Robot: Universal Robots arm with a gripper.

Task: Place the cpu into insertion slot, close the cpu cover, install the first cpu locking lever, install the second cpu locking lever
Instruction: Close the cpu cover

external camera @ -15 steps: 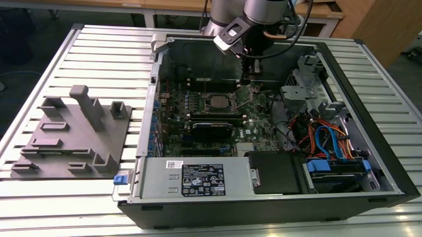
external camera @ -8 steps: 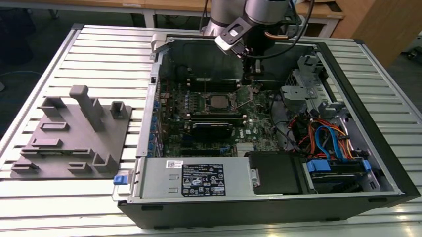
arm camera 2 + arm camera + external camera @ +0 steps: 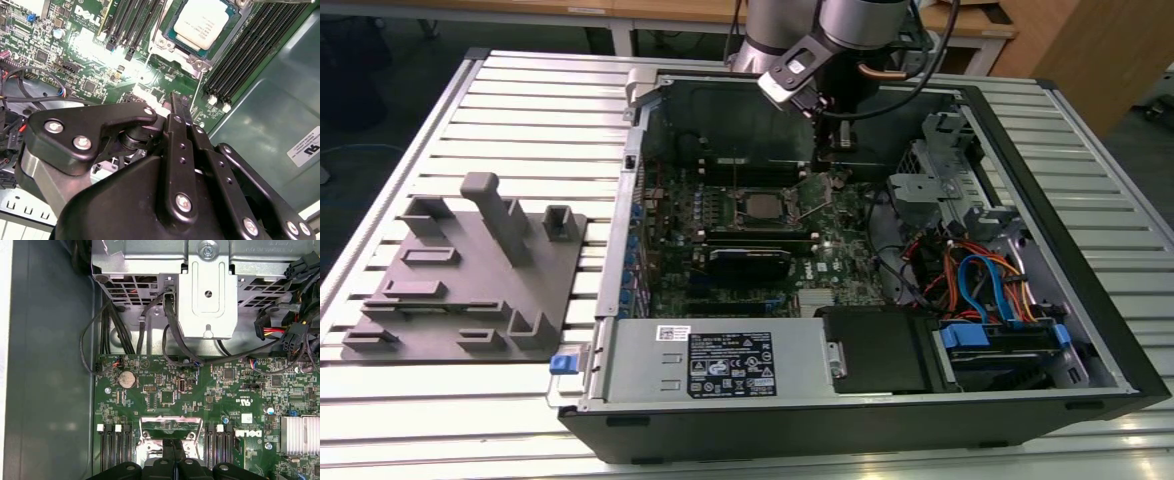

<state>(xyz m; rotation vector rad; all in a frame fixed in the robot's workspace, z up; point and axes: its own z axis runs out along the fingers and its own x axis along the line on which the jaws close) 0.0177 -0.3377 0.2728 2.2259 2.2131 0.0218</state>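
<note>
One arm reaching down into case [image 3: 854, 430] | hand [image 3: 176, 100] pinched narrow | near cpu [image 3: 202, 22]

Silver-topped cpu [image 3: 202, 22] lies flat in the insertion slot [image 3: 734, 206].
</note>
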